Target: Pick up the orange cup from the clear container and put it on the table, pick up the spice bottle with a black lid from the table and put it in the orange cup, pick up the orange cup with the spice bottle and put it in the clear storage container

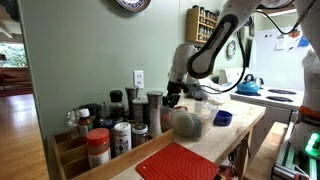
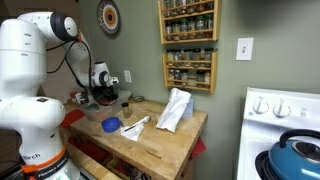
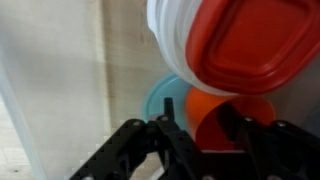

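In the wrist view the small orange cup (image 3: 225, 118) lies just ahead of my gripper (image 3: 204, 135). The left fingertip (image 3: 166, 132) stands outside the cup's wall and the right fingertip (image 3: 243, 125) is inside its mouth. The jaws are partly closed, with a gap still showing at the wall. In both exterior views the gripper (image 1: 175, 98) (image 2: 103, 97) reaches down into the clear container (image 1: 187, 122), which hides the cup. A small dark-topped bottle (image 2: 126, 104) stands on the table beside the arm; I cannot tell whether it is the spice bottle with a black lid.
A white tub with a red lid (image 3: 240, 40) hangs close above the cup, and a light blue round thing (image 3: 160, 100) lies beside it. Several spice jars (image 1: 100, 140) crowd the table's end. A blue cup (image 1: 222, 118), red mat (image 1: 180, 162) and white cloth (image 2: 175, 108) lie on the table.
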Controlling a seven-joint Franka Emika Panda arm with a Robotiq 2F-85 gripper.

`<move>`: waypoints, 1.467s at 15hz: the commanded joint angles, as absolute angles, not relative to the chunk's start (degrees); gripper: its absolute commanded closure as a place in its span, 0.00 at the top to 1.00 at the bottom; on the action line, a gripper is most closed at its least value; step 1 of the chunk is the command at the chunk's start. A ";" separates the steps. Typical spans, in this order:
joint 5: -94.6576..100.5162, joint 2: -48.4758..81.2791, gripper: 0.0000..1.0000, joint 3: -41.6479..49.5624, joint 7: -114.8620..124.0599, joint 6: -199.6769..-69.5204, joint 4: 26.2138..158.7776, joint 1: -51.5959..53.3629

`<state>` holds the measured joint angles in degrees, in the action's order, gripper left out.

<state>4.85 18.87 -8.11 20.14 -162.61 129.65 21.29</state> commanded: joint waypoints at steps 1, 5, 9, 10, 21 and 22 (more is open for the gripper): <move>5.20 19.77 0.19 -7.31 20.43 -162.52 128.97 22.16; 4.13 16.45 0.00 -8.08 18.25 -159.95 129.03 20.50; 1.14 10.40 0.01 -10.18 13.95 -154.83 129.32 17.28; -0.08 8.86 0.01 -10.78 12.19 -153.01 129.26 16.40; -0.33 -2.53 0.04 -8.18 11.88 -141.59 127.98 10.16; -0.33 -2.57 0.04 -8.21 11.88 -141.59 128.08 10.17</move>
